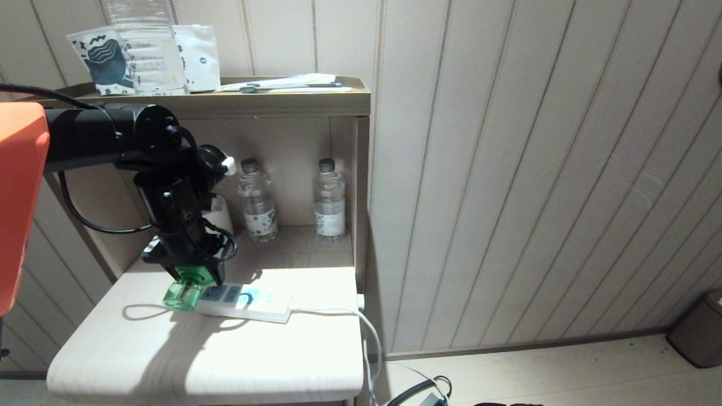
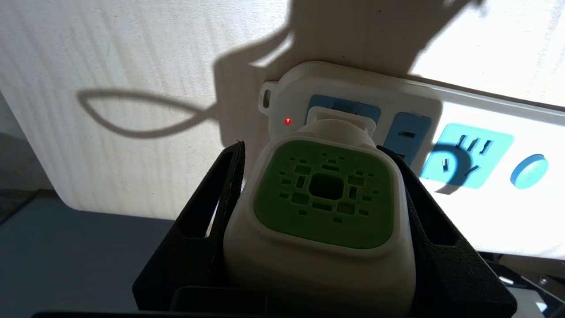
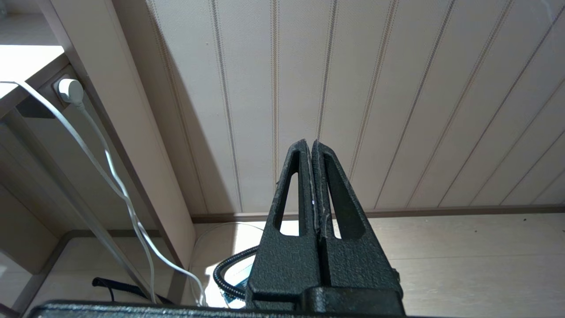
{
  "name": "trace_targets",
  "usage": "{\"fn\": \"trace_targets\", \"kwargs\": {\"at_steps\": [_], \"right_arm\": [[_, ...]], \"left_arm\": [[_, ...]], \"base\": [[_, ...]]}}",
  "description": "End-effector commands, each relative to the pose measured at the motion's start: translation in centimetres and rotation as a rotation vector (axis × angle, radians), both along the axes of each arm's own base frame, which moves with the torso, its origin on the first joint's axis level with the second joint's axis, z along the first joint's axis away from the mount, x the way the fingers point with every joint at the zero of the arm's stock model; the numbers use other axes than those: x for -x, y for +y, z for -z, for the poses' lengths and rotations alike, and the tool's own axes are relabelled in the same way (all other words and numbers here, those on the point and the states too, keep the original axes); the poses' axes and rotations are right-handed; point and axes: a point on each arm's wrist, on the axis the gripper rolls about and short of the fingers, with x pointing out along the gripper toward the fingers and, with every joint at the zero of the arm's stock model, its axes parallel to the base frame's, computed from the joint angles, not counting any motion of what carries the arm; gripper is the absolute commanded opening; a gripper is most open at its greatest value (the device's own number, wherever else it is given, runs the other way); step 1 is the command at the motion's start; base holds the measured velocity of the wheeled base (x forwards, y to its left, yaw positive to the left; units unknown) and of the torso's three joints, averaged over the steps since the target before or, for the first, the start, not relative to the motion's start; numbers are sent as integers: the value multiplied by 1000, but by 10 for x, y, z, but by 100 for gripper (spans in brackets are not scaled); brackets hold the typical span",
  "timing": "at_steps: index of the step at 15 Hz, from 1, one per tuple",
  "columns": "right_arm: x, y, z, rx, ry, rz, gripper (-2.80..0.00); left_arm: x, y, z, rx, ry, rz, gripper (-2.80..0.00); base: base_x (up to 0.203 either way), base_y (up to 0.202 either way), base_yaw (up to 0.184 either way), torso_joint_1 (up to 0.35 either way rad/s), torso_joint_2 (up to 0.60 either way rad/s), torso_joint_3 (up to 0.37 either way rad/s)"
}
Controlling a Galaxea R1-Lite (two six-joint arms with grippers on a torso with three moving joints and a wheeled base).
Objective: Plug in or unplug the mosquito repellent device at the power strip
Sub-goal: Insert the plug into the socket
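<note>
The left gripper (image 1: 194,276) pinches the repellent (image 2: 324,198) by its white head, one finger (image 2: 207,212) on each side. Its plug end sits in the end socket of the strip (image 2: 468,132), which runs off to the gripper's right. A red light (image 2: 288,120) glows beside it. The right gripper (image 3: 314,150) is held level, facing the wall, fingers pressed together.

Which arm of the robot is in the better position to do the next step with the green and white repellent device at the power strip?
The left. Its claw grips the white plug-in repellent device with green face at the end socket of the long white power strip. The right claw is shut, held level, away from the table.
</note>
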Motion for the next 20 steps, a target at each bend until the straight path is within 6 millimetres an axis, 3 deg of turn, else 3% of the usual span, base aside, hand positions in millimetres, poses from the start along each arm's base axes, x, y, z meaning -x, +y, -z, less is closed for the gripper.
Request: {"fn": "trace_targets", "kwargs": {"at_steps": [1,20], "right_arm": [[0,0,0,-1,1,-1,-280],[0,0,0,-1,1,-1,-280]], "left_arm": [[1,0,-1,-1,1,-1,-280],[1,1,1,-5,18,8,-280]], "base": [[0,0,0,0,0,0],[0,0,0,0,0,0]]}}
